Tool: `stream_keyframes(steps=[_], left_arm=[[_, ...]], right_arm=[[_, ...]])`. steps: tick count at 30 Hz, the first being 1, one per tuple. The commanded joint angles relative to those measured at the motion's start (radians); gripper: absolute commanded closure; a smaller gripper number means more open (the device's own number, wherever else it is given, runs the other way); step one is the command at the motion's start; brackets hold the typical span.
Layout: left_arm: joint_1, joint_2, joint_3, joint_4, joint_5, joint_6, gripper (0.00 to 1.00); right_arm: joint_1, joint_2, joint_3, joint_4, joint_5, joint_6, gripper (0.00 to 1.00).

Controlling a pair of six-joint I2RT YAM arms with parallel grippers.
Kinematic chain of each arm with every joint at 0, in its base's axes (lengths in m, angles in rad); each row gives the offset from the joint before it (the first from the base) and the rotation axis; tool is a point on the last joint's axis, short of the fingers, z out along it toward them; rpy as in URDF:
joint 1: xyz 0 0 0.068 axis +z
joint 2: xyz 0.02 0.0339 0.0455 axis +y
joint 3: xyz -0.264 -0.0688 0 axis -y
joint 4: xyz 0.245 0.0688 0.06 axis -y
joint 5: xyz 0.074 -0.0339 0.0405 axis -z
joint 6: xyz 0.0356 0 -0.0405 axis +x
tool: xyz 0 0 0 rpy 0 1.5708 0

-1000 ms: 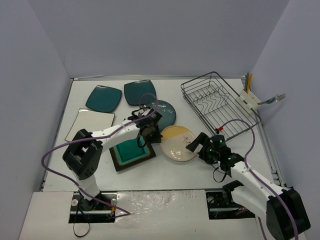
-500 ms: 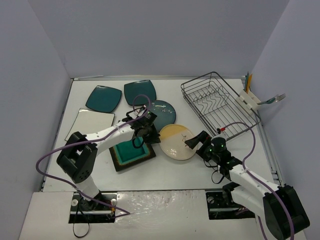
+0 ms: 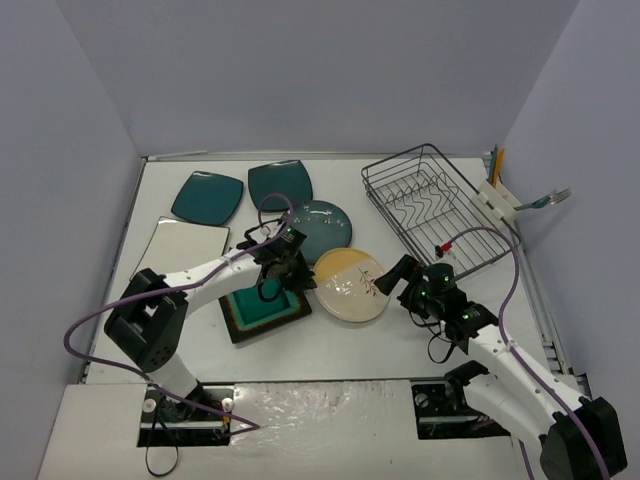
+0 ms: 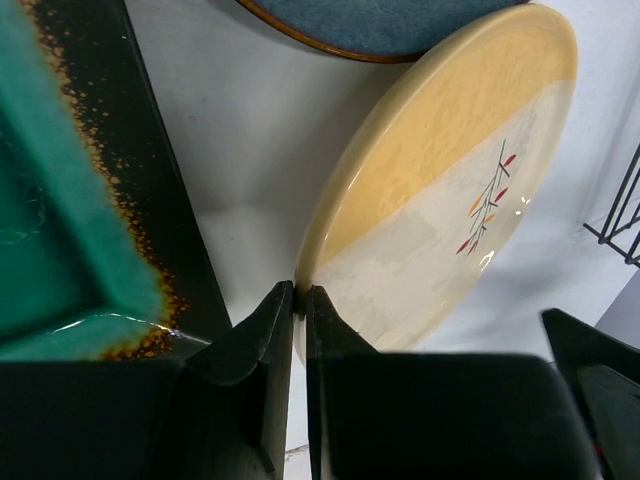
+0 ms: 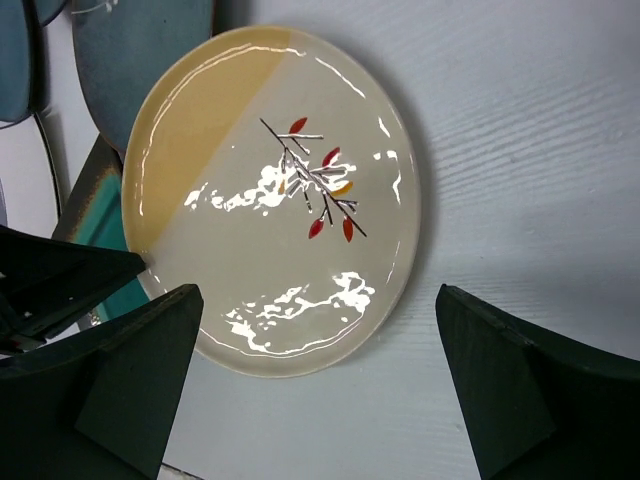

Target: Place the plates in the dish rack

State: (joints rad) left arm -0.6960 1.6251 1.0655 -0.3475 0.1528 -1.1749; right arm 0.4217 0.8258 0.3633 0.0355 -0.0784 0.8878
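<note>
Mid-table, cream plate (image 3: 350, 287) edged left, left gripper (image 4: 298, 290) closed

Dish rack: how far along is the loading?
Done: nothing sits in the dish rack. In hand: the left gripper, shut, has its tips at the cream-and-yellow plate's rim, and the right gripper hangs open at the plate's opposite side. Left: all six plates, five of which lie on the table.
</note>
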Motion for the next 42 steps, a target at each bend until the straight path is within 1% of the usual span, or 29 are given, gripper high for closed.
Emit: stream_keyframes(steps=[1, 3, 7, 9, 13, 17, 26, 36, 38, 42], left_arm=[[0.024, -0.077, 0.033, 0.085, -0.013, -0.041, 1.00], [0.026, -0.086, 0.025, 0.093, -0.016, -0.052, 1.00], [0.035, -0.110, 0.013, 0.105, -0.025, -0.061, 1.00], [0.046, -0.130, 0.006, 0.106, -0.030, -0.068, 1.00], [0.062, -0.157, -0.007, 0.104, -0.038, -0.084, 1.00], [0.076, -0.173, -0.019, 0.103, -0.044, -0.093, 1.00], [0.084, -0.193, -0.038, 0.106, -0.030, -0.122, 1.00], [0.081, -0.221, -0.074, 0.133, -0.004, -0.185, 1.00], [0.082, -0.226, -0.090, 0.151, 0.010, -0.210, 1.00], [0.081, -0.237, -0.107, 0.167, 0.027, -0.235, 1.00]], right_arm=[[0.005, -0.008, 0.120, -0.150, 0.105, -0.103, 0.00], [0.005, -0.015, 0.137, -0.159, 0.098, -0.103, 0.00], [0.010, -0.010, 0.128, -0.145, 0.035, -0.067, 0.00], [0.022, -0.010, 0.095, -0.113, -0.004, -0.030, 0.00], [0.071, 0.018, 0.029, -0.022, -0.022, 0.058, 0.00], [0.135, 0.061, -0.035, 0.129, 0.011, 0.152, 0.00], [0.282, 0.207, -0.097, 0.421, 0.132, 0.277, 0.00], [0.386, 0.406, -0.150, 0.660, 0.206, 0.416, 0.01], [0.397, 0.418, -0.167, 0.697, 0.222, 0.443, 0.01], [0.403, 0.428, -0.193, 0.718, 0.246, 0.484, 0.02]])
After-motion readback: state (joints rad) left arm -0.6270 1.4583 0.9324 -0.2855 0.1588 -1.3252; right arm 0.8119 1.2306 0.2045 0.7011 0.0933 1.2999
